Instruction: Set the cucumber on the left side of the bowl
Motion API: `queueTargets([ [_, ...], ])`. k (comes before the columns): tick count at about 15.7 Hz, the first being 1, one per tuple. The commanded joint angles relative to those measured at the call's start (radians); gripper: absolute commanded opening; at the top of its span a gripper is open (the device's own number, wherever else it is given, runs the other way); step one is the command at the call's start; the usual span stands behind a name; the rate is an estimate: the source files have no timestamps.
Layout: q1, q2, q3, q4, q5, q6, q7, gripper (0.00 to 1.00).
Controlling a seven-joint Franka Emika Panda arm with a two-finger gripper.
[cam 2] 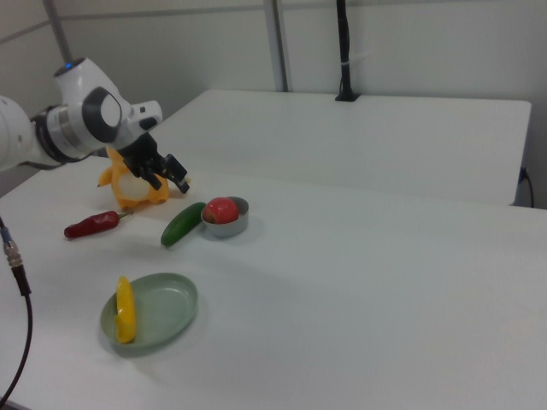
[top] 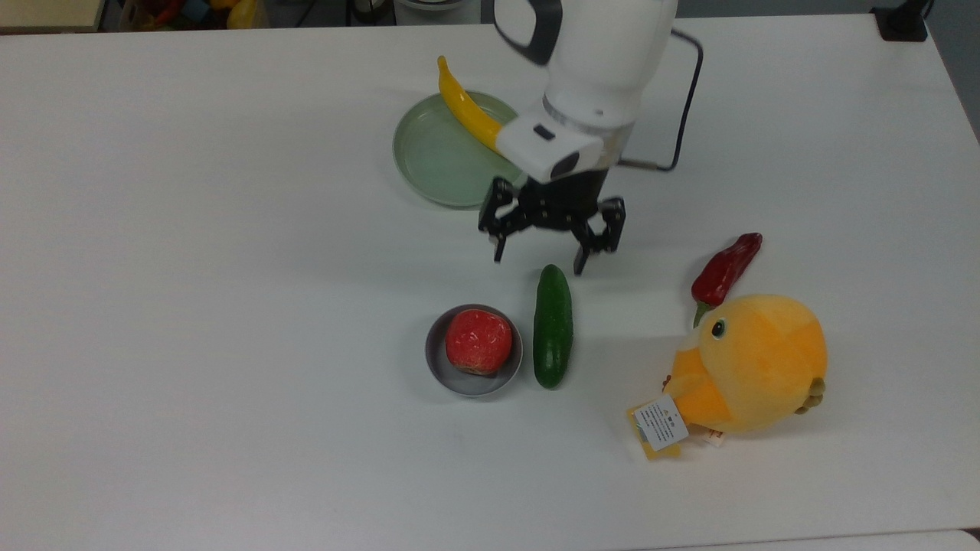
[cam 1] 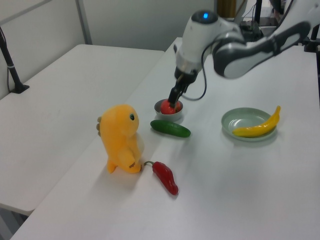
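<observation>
- The table (top: 191, 306) is carrying a plush (top: 754, 363), a plate (top: 436, 157) with a banana (top: 463, 107), and a chili (top: 723, 268).
- The gripper (top: 538, 264) is hanging spread and empty above the cucumber (top: 553, 325).
- The cucumber is lying just beside the bowl (top: 474, 383), on the top view's right.
- The right view is showing the chili (cam 2: 94, 225) lying apart from the plush (cam 2: 132, 190).

White arm with dark grey joint panels and a blue indicator light; black, open-framed two-finger end effector (top: 537, 264) beneath a white wrist block; black cable loops alongside.

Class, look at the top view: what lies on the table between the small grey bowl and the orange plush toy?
The cucumber lies between the bowl and the plush toy, close beside the bowl.
</observation>
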Motion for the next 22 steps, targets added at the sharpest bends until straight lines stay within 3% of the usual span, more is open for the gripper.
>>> queueTargets([
  [1,-0.009,-0.164,0.001,-0.115,0.082,-0.151,-0.114,1.0],
  [4,-0.015,-0.276,-0.022,-0.159,0.154,-0.277,-0.154,1.0],
  [7,-0.015,-0.398,-0.123,-0.238,0.339,-0.274,-0.276,1.0],
  [9,-0.017,-0.429,-0.18,-0.244,0.402,-0.274,-0.317,1.0],
  [14,-0.055,-0.448,-0.2,-0.238,0.41,-0.235,-0.344,1.0],
  [16,-0.054,-0.472,-0.235,-0.239,0.442,-0.24,-0.349,1.0],
  [22,-0.052,-0.466,-0.229,-0.249,0.455,-0.271,-0.392,1.0],
])
